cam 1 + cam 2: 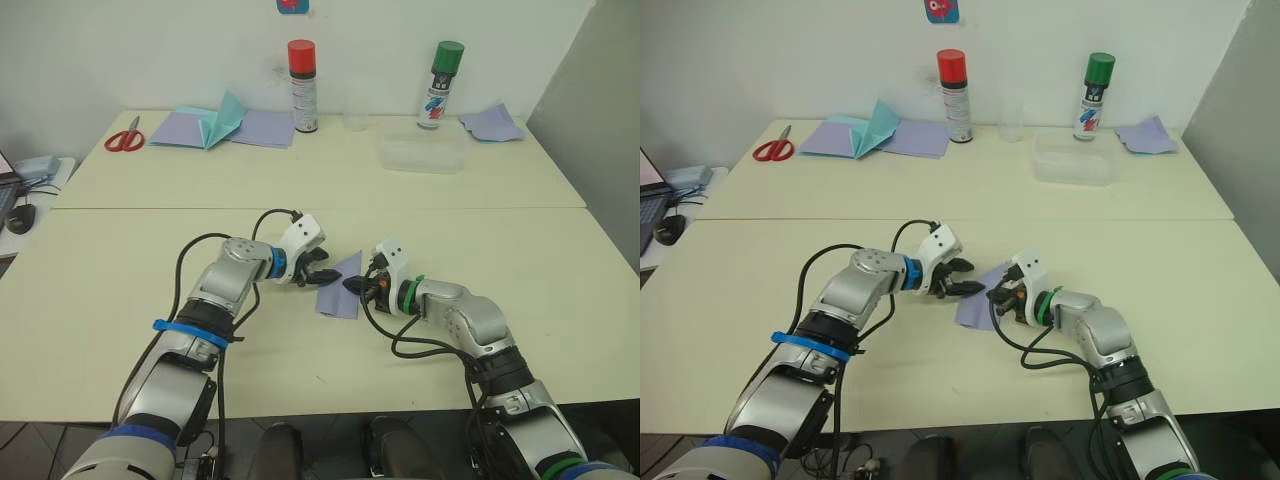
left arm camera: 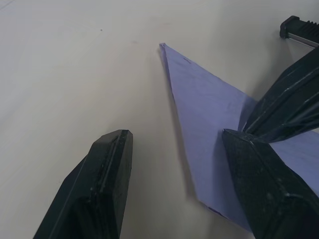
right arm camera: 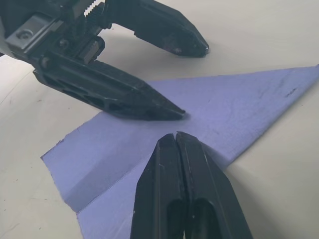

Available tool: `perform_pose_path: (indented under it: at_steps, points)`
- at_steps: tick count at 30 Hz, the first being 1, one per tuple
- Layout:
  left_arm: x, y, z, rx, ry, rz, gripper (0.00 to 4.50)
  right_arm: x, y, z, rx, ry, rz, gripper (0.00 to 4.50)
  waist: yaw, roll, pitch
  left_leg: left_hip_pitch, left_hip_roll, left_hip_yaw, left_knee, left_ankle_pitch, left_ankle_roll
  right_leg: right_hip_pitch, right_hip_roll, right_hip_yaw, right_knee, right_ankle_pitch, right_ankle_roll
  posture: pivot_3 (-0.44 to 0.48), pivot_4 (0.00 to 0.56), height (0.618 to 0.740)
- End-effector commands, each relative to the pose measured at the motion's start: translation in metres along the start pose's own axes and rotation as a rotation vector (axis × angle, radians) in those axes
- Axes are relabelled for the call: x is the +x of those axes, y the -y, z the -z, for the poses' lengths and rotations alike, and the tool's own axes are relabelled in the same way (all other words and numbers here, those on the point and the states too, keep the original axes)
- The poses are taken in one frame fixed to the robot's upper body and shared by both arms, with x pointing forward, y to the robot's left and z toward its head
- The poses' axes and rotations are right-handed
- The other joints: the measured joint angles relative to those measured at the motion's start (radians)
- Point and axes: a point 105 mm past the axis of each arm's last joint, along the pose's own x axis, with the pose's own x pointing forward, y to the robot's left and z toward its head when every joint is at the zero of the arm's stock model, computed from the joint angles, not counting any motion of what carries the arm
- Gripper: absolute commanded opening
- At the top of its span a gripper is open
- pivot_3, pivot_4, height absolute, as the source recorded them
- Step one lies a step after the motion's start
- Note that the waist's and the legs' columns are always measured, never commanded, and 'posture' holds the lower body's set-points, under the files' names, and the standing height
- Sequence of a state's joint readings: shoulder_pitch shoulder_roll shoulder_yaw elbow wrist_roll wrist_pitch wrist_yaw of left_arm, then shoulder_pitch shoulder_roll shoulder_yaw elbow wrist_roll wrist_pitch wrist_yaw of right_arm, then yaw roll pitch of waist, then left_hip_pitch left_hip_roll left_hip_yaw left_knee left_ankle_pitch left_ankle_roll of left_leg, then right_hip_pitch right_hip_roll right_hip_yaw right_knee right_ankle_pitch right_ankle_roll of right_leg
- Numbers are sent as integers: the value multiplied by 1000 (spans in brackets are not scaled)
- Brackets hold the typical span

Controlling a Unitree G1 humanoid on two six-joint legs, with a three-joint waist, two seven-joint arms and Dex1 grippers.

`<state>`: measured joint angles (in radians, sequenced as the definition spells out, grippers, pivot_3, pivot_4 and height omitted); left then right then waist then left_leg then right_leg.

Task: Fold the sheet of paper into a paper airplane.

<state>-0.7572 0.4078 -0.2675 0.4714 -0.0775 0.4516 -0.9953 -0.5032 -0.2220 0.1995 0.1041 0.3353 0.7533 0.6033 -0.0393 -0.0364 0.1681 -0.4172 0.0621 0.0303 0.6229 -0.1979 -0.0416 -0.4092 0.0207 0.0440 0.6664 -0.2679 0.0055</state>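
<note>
Two grippers are working on the paper (image 1: 340, 288) in the middle of the near table (image 1: 120, 250).

The paper is lying flat on the table between the two grippers, already folded to a pointed wedge, with one layer lying over another. The right gripper (image 3: 175, 137) is pressing down on the paper with its fingers closed together, nothing between them; I think it is using the closed tip like one finger, to hold the fold flat or to rub along the crease. The left gripper (image 1: 322, 272) is moving with its fingers apart: one finger (image 2: 269, 184) is over the paper just beside the right tip, and the other finger (image 2: 99, 189) is over the bare table beside the paper's edge. Probably the right gripper is pinning the sheet so that it is not sliding meanwhile. The plane is not finished yet.
</note>
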Motion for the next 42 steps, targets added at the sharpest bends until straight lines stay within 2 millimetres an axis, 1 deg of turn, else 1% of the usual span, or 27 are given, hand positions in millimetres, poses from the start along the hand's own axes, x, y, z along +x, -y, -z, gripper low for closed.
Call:
perform_pose_path:
  at_steps: [1,2,5,10,11,14,16,18,21,24,25,29,32,36,38,42]
  points:
    - [2,11,6,-25,-12,61,2795,-4,9,1,9,-6,51,0,0,0,0,0,0,0,0,0,0,0,0,0,0,0,0,0,150,740]
    - [1,14,7,-30,-12,76,2577,-4,8,1,12,-4,50,0,0,0,0,0,0,0,0,0,0,0,0,0,0,0,0,0,150,740]
    - [1,18,7,-49,-3,91,1713,-3,7,0,17,0,49,0,1,0,0,0,0,0,0,0,0,0,0,0,0,0,0,0,150,740]
    - [-1,14,7,-59,-7,68,137,-3,6,0,18,2,47,0,4,0,0,0,0,0,1,0,0,0,0,0,0,0,0,0,150,740]
    - [-1,13,7,-69,-4,58,26,-3,6,-1,17,5,46,0,4,0,0,0,0,0,1,0,0,0,0,0,0,0,0,0,150,740]
    - [-3,12,9,-124,10,38,26,-3,7,-5,-6,14,58,0,4,0,0,0,0,0,1,0,0,0,0,0,0,0,0,0,150,740]
    - [-11,18,14,-191,20,45,26,-5,2,-16,-24,46,36,0,2,0,0,0,0,0,1,0,0,0,0,0,1,0,0,0,150,740]
    - [-18,25,19,-291,34,15,26,-8,-3,-29,-32,78,8,0,-2,0,0,0,0,0,0,0,0,0,0,1,1,0,0,0,150,740]
    - [-27,33,16,-478,74,-46,26,-12,-12,-37,-63,87,-27,0,-2,0,0,-2,1,-1,0,0,0,-1,-1,0,1,0,-1,0,150,740]
    - [-33,45,9,-633,110,-65,26,-11,-20,-37,-69,70,-52,0,-1,0,0,-4,1,-2,0,0,0,-2,-1,0,0,0,-1,0,150,740]
    - [-34,46,8,-662,112,-87,26,-11,-21,-37,-71,66,-56,0,-1,0,0,-4,0,-2,0,0,0,-2,-1,0,0,0,-1,0,150,740]
    - [-41,42,16,-814,106,-275,26,-12,-22,-41,-82,80,-51,0,5,0,0,-4,0,-3,2,0,0,-2,-2,-1,1,0,0,0,150,740]
    - [-51,43,18,-865,103,-394,26,-17,-22,-47,-100,102,-47,0,6,-1,1,-4,-1,-2,3,0,0,-1,-2,0,1,1,1,0,150,740]
    - [-61,48,28,-927,104,-542,26,-25,-26,-47,-141,109,-60,0,7,-1,1,-4,-1,-2,3,0,0,-1,-2,0,0,1,1,0,150,740]
    - [-60,51,29,-972,121,-581,26,-28,-28,-44,-156,98,-69,0,7,-1,1,-4,-1,-2,2,0,0,-1,-3,0,0,1,1,0,150,740]
    - [-51,59,23,-1021,144,-568,26,-33,-25,-32,-149,65,-53,0,7,-1,1,-4,-2,-2,3,0,0,-1,-4,0,0,1,2,0,150,740]
